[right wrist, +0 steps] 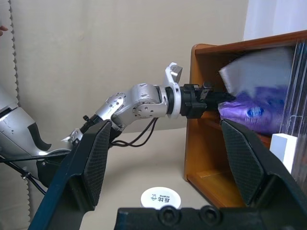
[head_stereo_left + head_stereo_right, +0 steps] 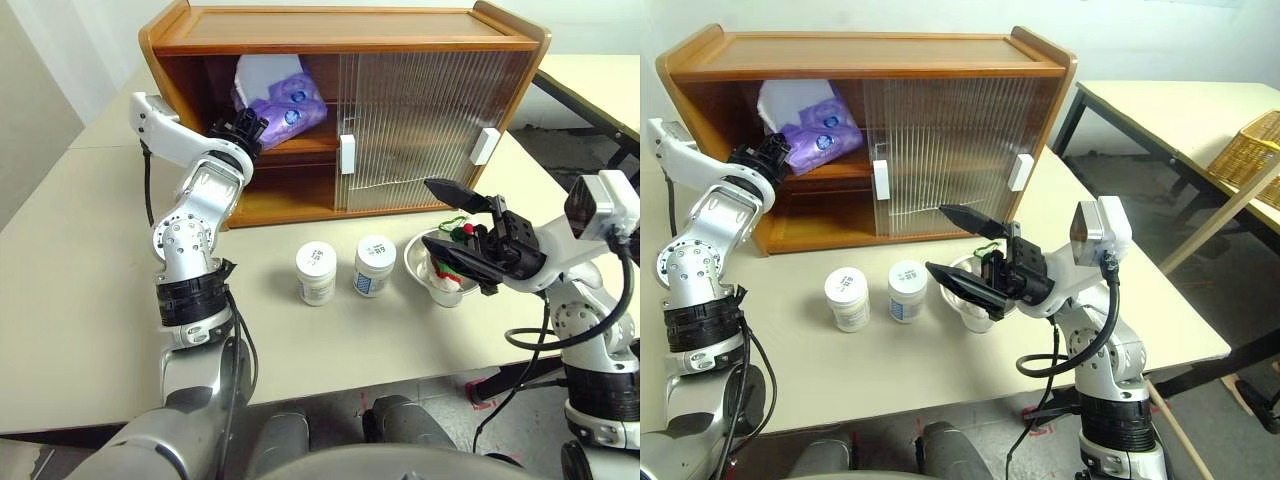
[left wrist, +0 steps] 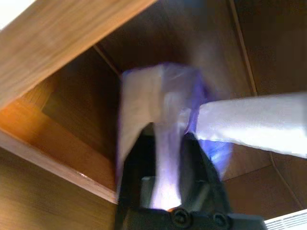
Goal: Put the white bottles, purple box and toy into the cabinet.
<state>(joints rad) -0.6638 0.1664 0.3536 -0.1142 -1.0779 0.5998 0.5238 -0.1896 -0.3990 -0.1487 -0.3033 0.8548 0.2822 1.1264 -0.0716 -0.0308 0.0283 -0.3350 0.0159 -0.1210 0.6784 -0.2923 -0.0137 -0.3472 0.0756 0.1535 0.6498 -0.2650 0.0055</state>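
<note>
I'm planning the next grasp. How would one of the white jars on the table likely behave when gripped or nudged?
The left white jar looks squat and stands upright on its flat base, so it should resist tipping. Its smooth plastic wall may be slippery between hard fingers. If knocked over, its round body would probably roll, perhaps into the other white jar close beside it.

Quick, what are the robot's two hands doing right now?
Left gripper: fingers around the purple box inside the cabinet.
Right gripper: wide open, empty.

The left hand (image 3: 169, 158) has its two black fingers (image 3: 136, 167) around the purple box (image 3: 163, 110). Brown cabinet (image 3: 57, 143) walls surround them.
</note>
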